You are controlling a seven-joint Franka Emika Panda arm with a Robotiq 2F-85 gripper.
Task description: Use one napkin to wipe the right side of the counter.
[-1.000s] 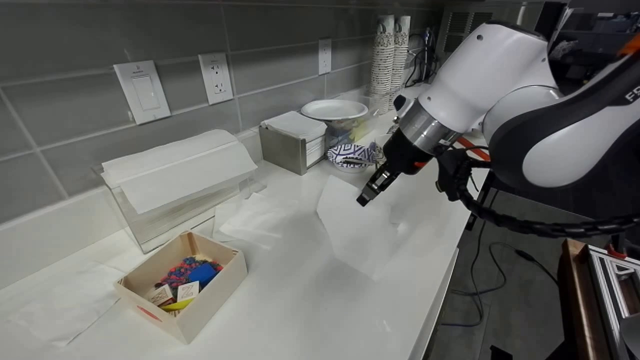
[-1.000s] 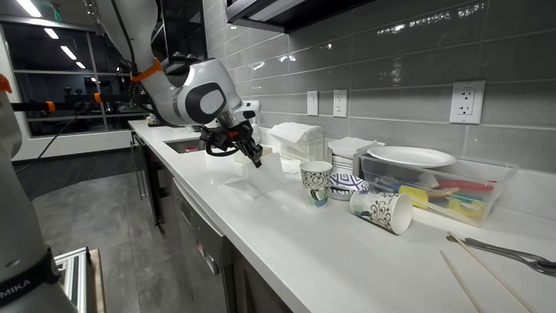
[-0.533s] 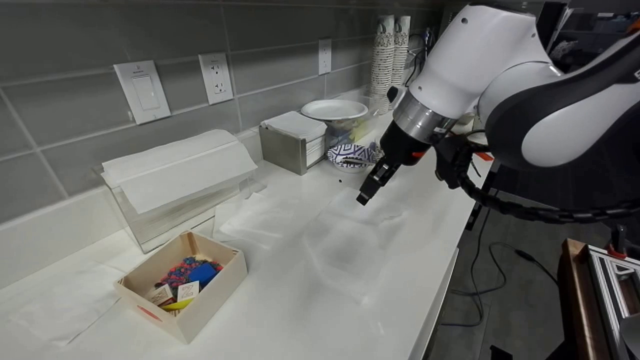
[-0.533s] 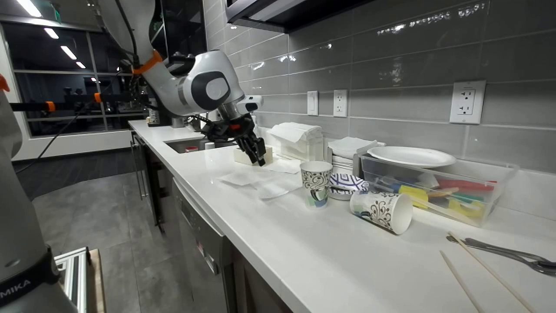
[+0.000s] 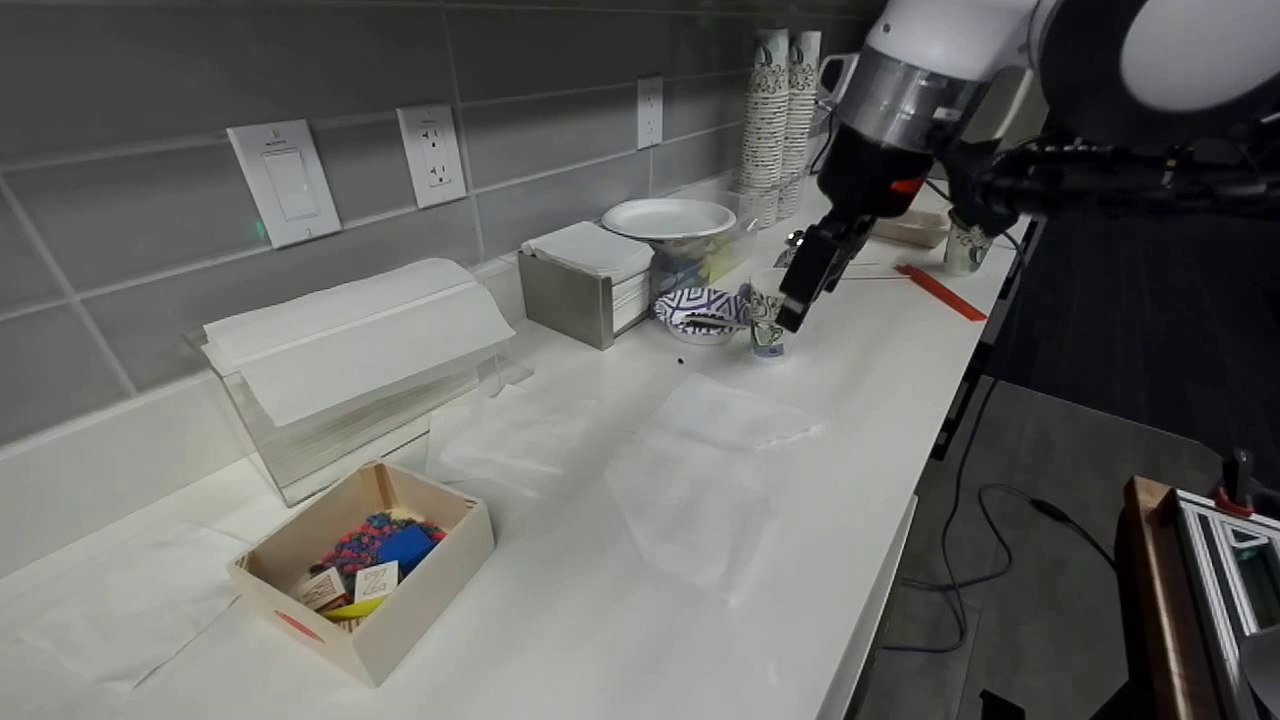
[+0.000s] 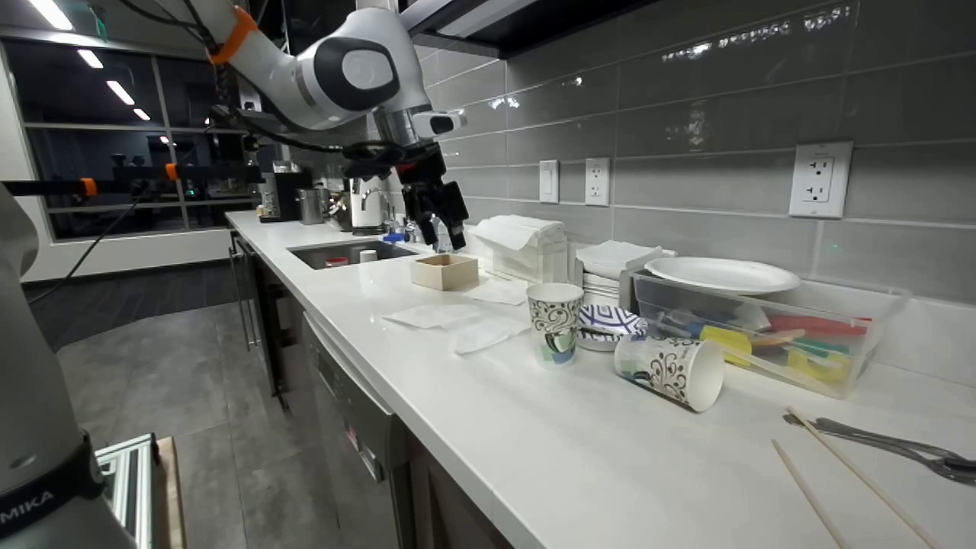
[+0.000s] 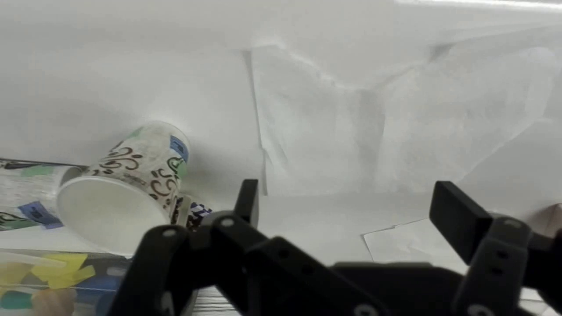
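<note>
Hanging over the counter [image 6: 610, 473], the gripper [image 7: 347, 197] has its fingers [image 7: 459, 219] wide apart and is higher up than half a second ago. The napkin [image 7: 316, 136], standing up next to the fingers a second ago, now lies flat on the counter between the front edge and the back edge. I cannot tell if it is one sheet or two. Near it, toward the back edge, is another white sheet [image 7: 404, 239]. A paper cup [image 6: 555, 324] stands up near the napkin, with a blue and white bowl [image 6: 610, 316] just beside the cup. Past that, a tipped cup [image 6: 663, 370] lies on its side. These three are in the way there. Along the back edge sit a pile of paper towels [image 5: 375, 345], a metal holder [image 5: 563, 300], and a clear bin [image 6: 875, 335] with a white plate [image 6: 724, 274] on top. A wooden box [image 5: 430, 590] is near the towels. An open strip of counter runs along the front edge, past the napkin and both cups. Farthest off, the sink [image 6: 313, 258] is toward the far front corner.
</note>
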